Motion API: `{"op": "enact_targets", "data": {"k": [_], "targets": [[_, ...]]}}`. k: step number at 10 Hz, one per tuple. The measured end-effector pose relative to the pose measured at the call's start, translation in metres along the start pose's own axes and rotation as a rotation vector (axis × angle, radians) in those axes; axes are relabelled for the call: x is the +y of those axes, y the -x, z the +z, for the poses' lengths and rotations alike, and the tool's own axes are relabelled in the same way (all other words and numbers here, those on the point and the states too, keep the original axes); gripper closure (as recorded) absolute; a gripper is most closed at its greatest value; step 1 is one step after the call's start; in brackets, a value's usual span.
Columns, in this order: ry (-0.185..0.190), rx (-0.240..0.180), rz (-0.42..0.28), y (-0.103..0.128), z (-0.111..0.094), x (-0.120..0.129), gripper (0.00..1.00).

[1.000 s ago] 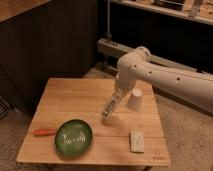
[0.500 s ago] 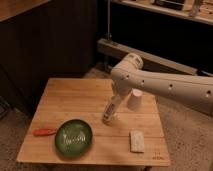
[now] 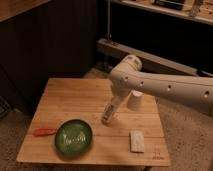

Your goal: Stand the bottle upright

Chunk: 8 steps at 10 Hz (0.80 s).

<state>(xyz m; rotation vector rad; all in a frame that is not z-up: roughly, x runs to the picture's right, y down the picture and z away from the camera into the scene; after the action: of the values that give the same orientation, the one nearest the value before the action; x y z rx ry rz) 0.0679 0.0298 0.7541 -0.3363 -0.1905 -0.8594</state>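
At frame centre, over the bench (image 3: pixel 70 97): tool (image 3: pixel 110 109) clamped on the bottle (image 3: pixel 107 118).
Held tilted, just left of the white cup (image 3: pixel 136 100).

Tilted bottle (image 3: pixel 106 118) in pincer (image 3: pixel 110 110) over table (image 3: pixel 65 100)

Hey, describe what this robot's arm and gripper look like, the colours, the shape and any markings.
The arm is off-white: thick, rounded tube sections joined by a bulbous joint, with a row of small dark dots along the long section. It slims to a pale wrist ending in the gripper, low over the wooden table, near the white cup. No loose cables show.
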Motion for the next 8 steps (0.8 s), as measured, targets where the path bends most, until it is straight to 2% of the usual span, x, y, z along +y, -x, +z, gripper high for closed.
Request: {"op": "enact_targets", "data": {"k": [6, 7, 8], "targets": [[0.011, 0.013, -0.006, 0.0006, -0.0006, 0.0022, 0.98], [0.012, 0.016, -0.007, 0.0004, -0.0009, 0.0021, 0.92], [0.016, 0.024, -0.008, -0.0006, -0.0017, 0.003, 0.8]]}}
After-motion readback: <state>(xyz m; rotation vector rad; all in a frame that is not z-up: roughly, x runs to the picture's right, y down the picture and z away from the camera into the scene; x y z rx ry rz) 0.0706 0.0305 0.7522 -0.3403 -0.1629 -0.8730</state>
